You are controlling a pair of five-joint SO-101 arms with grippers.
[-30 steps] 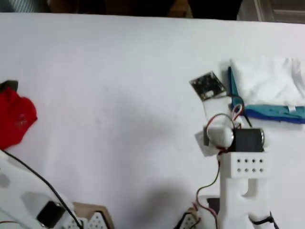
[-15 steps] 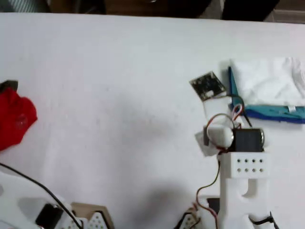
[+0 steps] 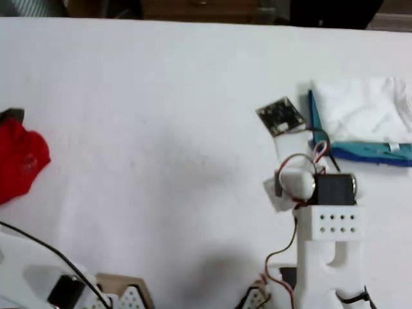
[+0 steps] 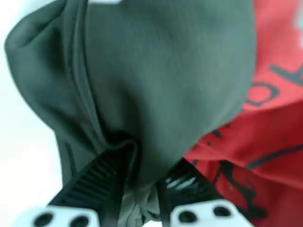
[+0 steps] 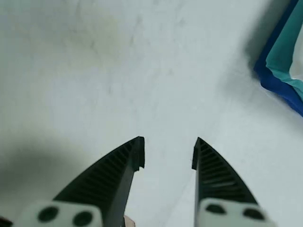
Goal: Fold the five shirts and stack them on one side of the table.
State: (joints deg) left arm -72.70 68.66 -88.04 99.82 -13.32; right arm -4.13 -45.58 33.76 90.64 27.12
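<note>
Two loose shirts: one red shirt [image 3: 19, 161], one green shirt [image 4: 156, 80] (clamped in left end effector [image 4: 151, 158]); right end effector [image 5: 168, 142] gapes.

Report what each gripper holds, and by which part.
The left gripper is shut on a bunched fold of the dark green shirt, beside the red shirt. The right gripper holds nothing, open over the table.

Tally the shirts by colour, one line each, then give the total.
red shirt: 1
dark green shirt: 1
white shirt: 1
teal shirt: 1
blue shirt: 1
Total: 5
</note>
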